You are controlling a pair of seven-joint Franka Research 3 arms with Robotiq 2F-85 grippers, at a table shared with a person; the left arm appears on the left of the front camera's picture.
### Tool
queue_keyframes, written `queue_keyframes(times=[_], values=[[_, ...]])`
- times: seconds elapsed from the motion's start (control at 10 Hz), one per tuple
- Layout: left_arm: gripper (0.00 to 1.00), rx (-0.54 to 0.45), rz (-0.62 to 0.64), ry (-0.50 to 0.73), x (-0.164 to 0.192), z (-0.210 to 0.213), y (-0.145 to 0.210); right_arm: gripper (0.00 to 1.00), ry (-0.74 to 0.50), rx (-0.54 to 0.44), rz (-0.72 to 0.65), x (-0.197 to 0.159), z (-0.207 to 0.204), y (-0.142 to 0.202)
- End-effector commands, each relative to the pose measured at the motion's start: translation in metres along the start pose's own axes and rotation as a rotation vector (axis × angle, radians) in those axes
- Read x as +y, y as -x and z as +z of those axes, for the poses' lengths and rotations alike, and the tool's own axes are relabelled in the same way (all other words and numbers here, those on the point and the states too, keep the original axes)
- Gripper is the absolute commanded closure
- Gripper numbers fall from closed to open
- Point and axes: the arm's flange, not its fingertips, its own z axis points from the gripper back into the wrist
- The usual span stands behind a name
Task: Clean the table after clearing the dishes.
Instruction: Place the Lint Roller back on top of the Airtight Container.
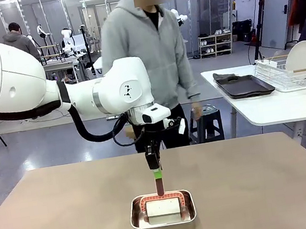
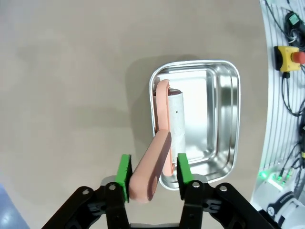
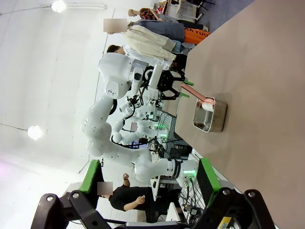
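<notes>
Pan (image 1: 164,222) holds roller (image 1: 162,207) with pink handle (image 2: 151,167)

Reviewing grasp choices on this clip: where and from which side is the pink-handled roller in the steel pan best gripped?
Grip the free end of the pink handle, coming from above. It slopes up out of the steel pan past the rim, while the white roll lies low against the pan wall. The left gripper already straddles it, pads apart either side; closing across its flat faces looks soundest.

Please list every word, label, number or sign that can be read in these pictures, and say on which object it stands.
No text can be read in these pictures.
Steel pan: no print shows.
Lint roller with its pink handle: no label shows.
Yellow box with a red button: no legible marking.
</notes>
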Motion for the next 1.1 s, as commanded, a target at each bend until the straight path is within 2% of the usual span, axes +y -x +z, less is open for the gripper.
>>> queue_keyframes(times=[0.0,0.1,0.2,0.3,0.4,0.5,0.6,0.7,0.8,1.0], values=[[0.22,-0.002,-0.02,-0.009,-0.008,0.014,0.005,0.0,0.0,0.0,-0.004,0.004,0.0,0.001],[0.35,-0.006,-0.02,-0.011,-0.008,0.015,0.005,0.0,0.0,0.0,-0.004,0.004,0.0,0.001],[0.09,-0.005,-0.016,-0.005,-0.008,0.014,0.006,0.0,0.0,0.0,-0.004,0.004,0.0,0.001],[0.21,-0.002,-0.015,-0.001,-0.007,0.012,0.006,0.0,0.0,0.0,-0.004,0.004,0.0,0.001],[0.0,-0.001,-0.008,-0.002,-0.007,0.012,0.007,0.0,0.0,0.0,-0.004,0.004,0.0,0.001],[0.08,-0.005,-0.005,-0.006,-0.008,0.012,0.009,0.0,0.0,0.0,-0.004,0.004,0.0,0.001],[0.0,-0.008,-0.001,-0.006,-0.009,0.012,0.011,0.0,0.0,0.0,-0.004,0.004,0.0,0.001],[0.0,0.011,-0.011,-0.042,-0.014,0.009,0.014,0.0,0.0,0.0,-0.004,0.004,0.0,0.001],[0.0,-0.005,0.004,-0.017,-0.001,0.012,0.003,0.0,0.0,0.0,-0.004,0.004,0.0,0.001],[0.0,-0.005,0.004,-0.017,-0.001,0.012,0.003,0.0,0.0,0.0,-0.004,0.004,0.0,0.001]])
